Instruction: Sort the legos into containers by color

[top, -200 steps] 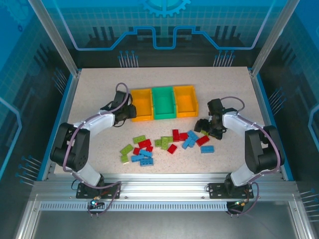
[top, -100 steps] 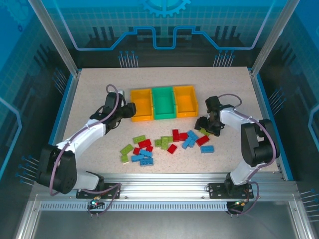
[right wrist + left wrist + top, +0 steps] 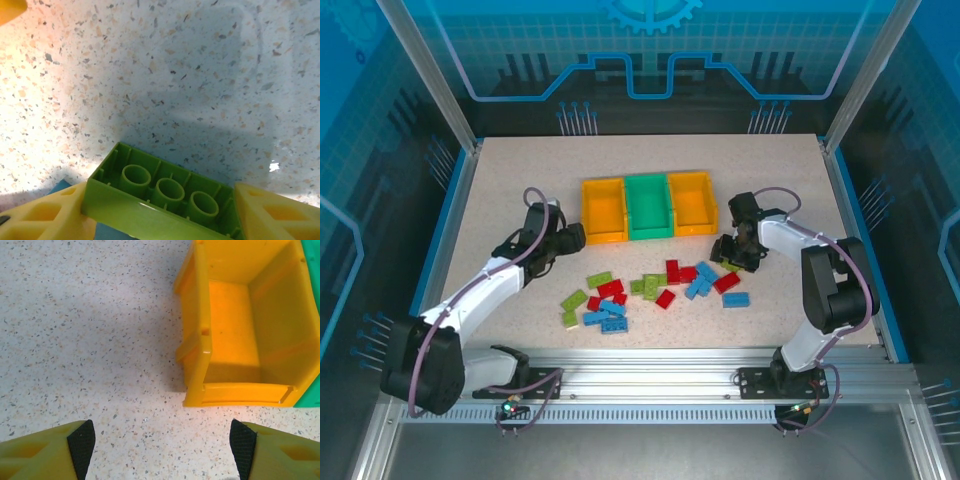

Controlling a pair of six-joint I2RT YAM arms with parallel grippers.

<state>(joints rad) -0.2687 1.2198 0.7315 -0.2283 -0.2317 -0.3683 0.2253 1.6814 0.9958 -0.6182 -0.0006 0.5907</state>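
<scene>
Right hand [image 3: 159,212] pinches a lime lego [image 3: 165,192] endwise beside the containers [image 3: 647,236]; it may pivot loose. Left hand [image 3: 161,442] gapes empty.

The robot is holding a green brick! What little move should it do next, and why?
Probably the right arm should lift and swing toward the green bin. Its jaws are shut on a green brick, a blue one lies right below it, and that bin matches the brick's colour and sits nearby.
</scene>
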